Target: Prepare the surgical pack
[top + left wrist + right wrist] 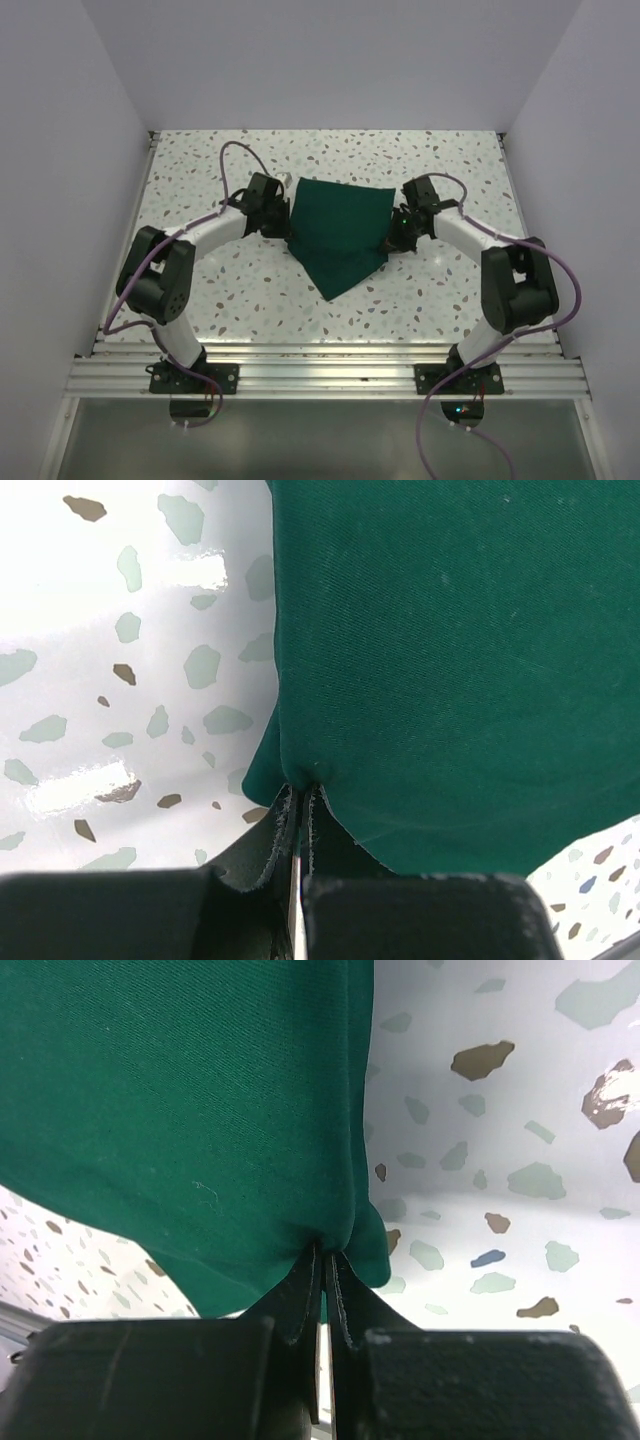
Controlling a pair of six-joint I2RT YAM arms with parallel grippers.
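Nearest, at the table's (200, 170) 6 o'clock edge, the two arm bases sit side by side, and both arms reach in toward the middle.

The surgical pack (338, 232) lies around the centre of the table, a single dark green drape. One corner points to 6 o'clock and a straight edge runs along its 12 o'clock side.

The left gripper (286, 220) is at the drape's 9 o'clock edge and the right gripper (397, 238) is at its 3 o'clock edge. Each wrist view shows the jaws clenched on a pinch of green cloth, which puckers into a small fold just past the fingertips.

As for progress, I judge the task to be somewhere in the folding. The drape is grasped on both sides and looks partly doubled over, with loose hanging edges. It is a flat, slack shape, not yet a plump, squared bundle, so more folds and tidying appear to remain. Whether the cloth is lifted off the table or resting on it, I cannot tell.

Counted: one drape, two arms, two grippers, each holding one side edge.
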